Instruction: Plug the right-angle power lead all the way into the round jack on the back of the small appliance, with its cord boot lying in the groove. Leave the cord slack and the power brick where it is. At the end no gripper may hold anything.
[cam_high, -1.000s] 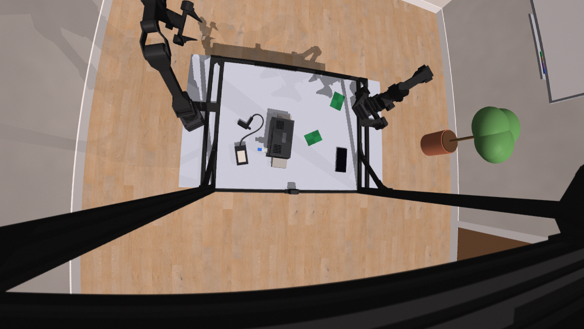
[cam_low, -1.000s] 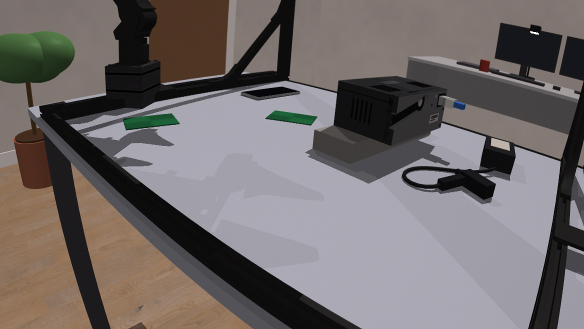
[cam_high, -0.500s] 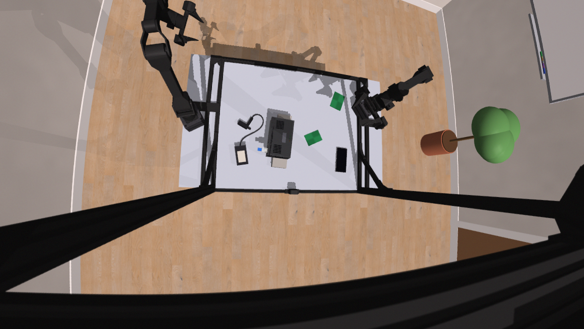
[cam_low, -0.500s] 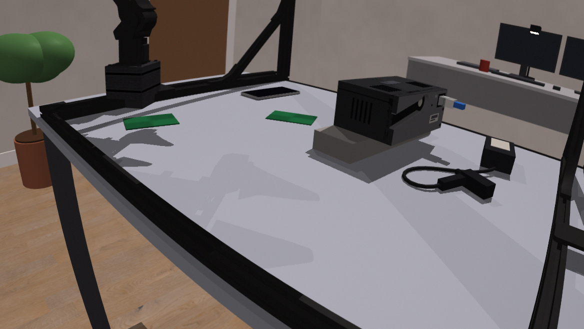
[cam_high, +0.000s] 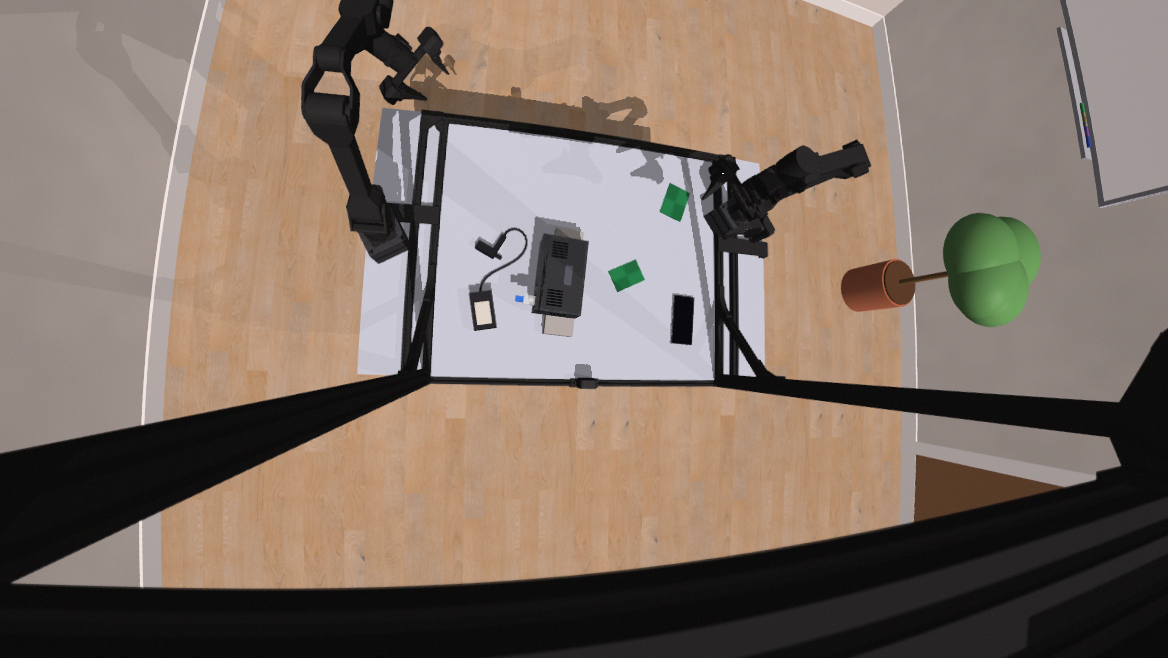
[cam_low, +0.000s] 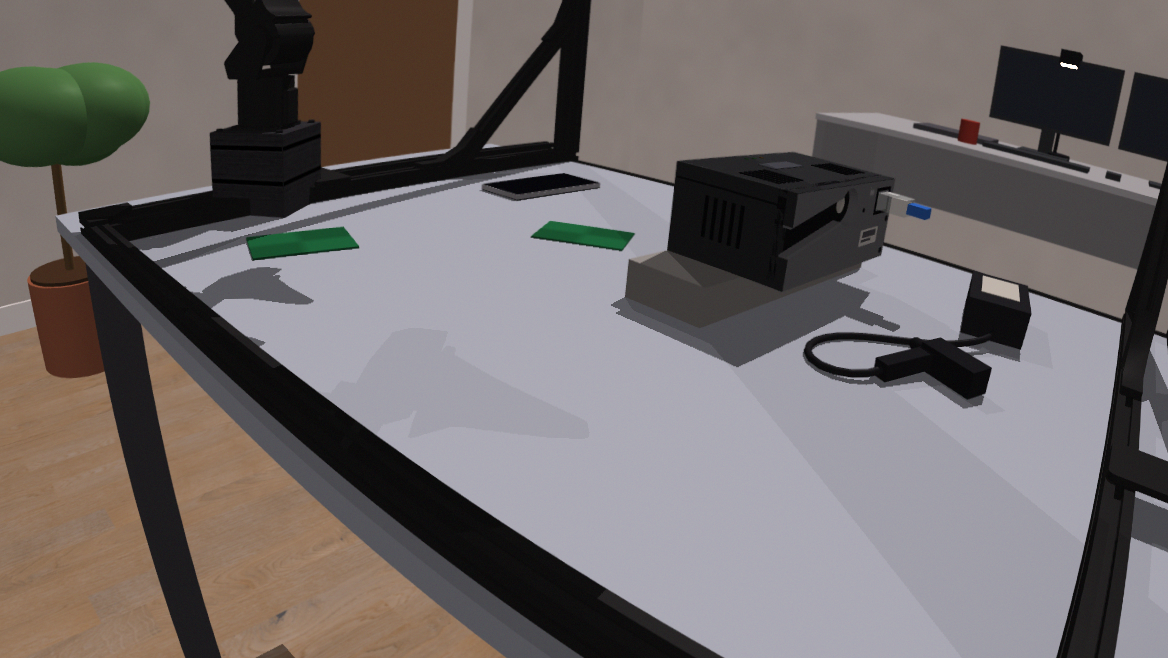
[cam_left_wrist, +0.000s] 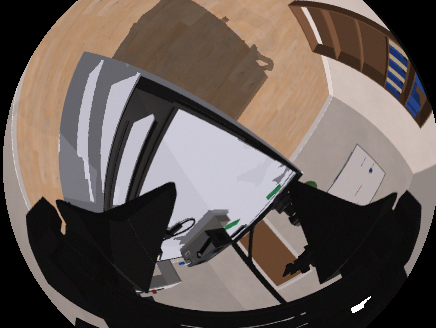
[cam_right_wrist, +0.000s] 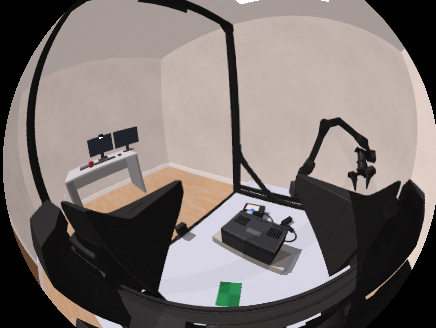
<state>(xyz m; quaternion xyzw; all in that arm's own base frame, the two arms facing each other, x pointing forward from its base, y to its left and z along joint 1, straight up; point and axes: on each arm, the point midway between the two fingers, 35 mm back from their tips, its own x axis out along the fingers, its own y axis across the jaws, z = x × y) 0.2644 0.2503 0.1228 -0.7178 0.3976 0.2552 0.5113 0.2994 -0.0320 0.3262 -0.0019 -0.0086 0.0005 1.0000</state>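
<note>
The small black appliance (cam_high: 559, 273) stands on a grey base mid-table, and its back face (cam_low: 825, 224) shows a round jack (cam_low: 841, 205) above a slanted groove. The right-angle power lead's plug (cam_high: 489, 247) lies loose on the table beside the appliance (cam_low: 931, 365). Its slack cord (cam_high: 512, 246) loops round to the power brick (cam_high: 483, 308), which also shows in the exterior view (cam_low: 995, 299). My left gripper (cam_high: 418, 67) is open and empty, high above the floor beyond the table's far corner. My right gripper (cam_high: 720, 186) is open and empty, above the opposite table edge.
Two green cards (cam_high: 673, 201) (cam_high: 626, 275) and a black phone (cam_high: 682, 318) lie on the right arm's side of the appliance. A blue USB stick (cam_low: 917, 210) sticks out of the appliance's back. Black frame posts stand at the table corners.
</note>
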